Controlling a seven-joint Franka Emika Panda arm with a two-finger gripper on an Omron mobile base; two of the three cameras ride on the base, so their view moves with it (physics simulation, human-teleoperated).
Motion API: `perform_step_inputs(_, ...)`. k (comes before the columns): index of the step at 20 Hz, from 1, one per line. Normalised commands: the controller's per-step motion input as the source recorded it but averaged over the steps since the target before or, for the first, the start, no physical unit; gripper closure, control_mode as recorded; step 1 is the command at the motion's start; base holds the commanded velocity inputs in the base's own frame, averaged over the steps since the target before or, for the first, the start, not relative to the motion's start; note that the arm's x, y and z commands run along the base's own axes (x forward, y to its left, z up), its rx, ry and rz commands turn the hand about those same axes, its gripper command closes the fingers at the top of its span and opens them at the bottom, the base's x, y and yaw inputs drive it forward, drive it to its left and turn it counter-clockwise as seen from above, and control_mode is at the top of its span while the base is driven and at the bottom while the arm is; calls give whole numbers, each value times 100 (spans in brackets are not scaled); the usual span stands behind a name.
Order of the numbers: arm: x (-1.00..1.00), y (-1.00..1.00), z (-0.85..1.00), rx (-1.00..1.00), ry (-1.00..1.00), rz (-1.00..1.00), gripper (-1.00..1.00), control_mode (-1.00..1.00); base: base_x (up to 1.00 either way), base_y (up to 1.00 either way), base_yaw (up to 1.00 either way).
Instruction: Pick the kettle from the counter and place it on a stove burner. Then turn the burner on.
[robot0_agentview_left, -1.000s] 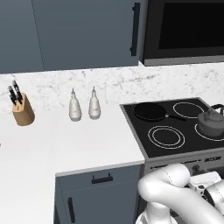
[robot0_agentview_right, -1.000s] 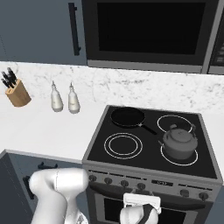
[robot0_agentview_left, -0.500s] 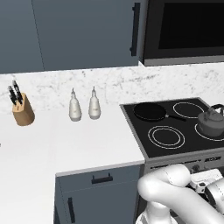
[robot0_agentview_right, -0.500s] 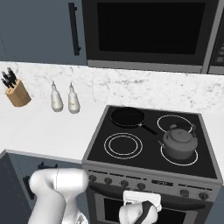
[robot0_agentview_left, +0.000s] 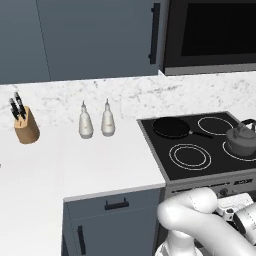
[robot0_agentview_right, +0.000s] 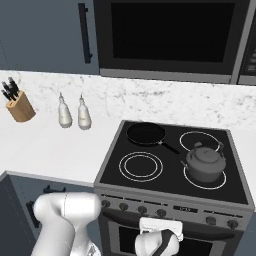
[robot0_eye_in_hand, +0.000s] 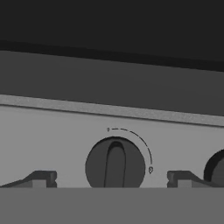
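The kettle (robot0_agentview_right: 204, 164) stands upright on the stove's (robot0_agentview_right: 170, 192) front right burner (robot0_agentview_right: 221, 181), so the placing step reads as done and the burner step is in hand. The gripper (robot0_eye_in_hand: 112, 180) sits low at the stove's control panel (robot0_eye_in_hand: 52, 131), facing a dark knob (robot0_eye_in_hand: 115, 166) whose ridge stands nearly upright; the two finger tips (robot0_eye_in_hand: 40, 178) are spread wide, one either side of the knob and clear of it, holding nothing. In the right base view the hand (robot0_agentview_right: 159, 235) is just below the row of knobs, near the middle of the stove front. Whether this knob governs the kettle's burner cannot be told from the panel. The next move, as judged, calls for advancing until the tips bracket the knob, closing on its ridge, then rotating the wrist along the marked arc (robot0_eye_in_hand: 139, 141). A flat pan (robot0_agentview_right: 145, 134) occupies the stove's rear left burner, well apart from the kettle. To the stove's left, the counter (robot0_agentview_left: 100, 165) carries two white bottles (robot0_agentview_left: 95, 120) by the marble backsplash (robot0_agentview_left: 125, 95) and a knife block (robot0_agentview_left: 26, 129) farther left. Above the stove hangs a dark microwave (robot0_agentview_right: 170, 37), with blue-grey cabinets (robot0_agentview_left: 95, 35) beside it and below the counter.
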Motion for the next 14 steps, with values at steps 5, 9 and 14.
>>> perform_step_inputs(5,2,0,0,0,0,0,100,-100,0,0,0)
perform_step_inputs(9,29,0,0,0,1,0,100,-100,0,0,0)
perform_step_inputs(14,31,0,0,-3,0,0,100,-100,0,0,0)
